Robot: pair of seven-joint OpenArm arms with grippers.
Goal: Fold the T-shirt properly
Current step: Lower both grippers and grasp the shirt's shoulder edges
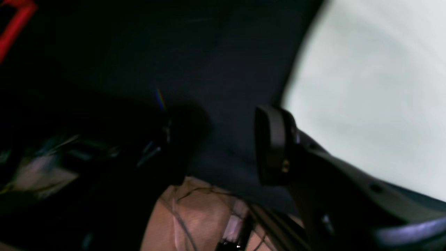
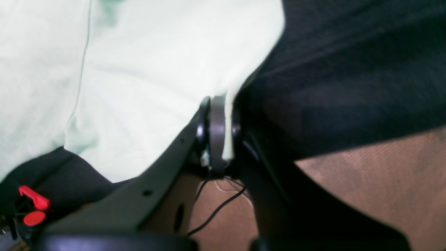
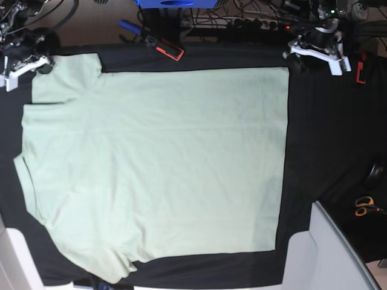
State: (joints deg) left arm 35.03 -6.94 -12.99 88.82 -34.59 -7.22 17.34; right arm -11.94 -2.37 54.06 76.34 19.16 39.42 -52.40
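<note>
The pale mint-green T-shirt [image 3: 157,157] lies spread flat on the black table cloth [image 3: 320,139], with its sleeves toward the left of the base view. At the top left corner of that view, my right gripper [image 2: 219,136] is shut on the edge of the T-shirt [image 2: 156,69]. A thin strip of cloth shows between its fingers. My left gripper [image 1: 226,143] is open over bare black cloth, just beside the T-shirt [image 1: 376,87] edge, with nothing between its fingers. In the base view the left gripper [image 3: 300,60] sits by the shirt's top right corner.
A red-and-black clamp [image 3: 167,48] lies at the table's back edge, and another red clamp [image 3: 360,67] at the far right. Scissors [image 3: 364,206] lie on the right. A grey-white panel [image 3: 329,254] rises at the bottom right. Cables and gear crowd the back.
</note>
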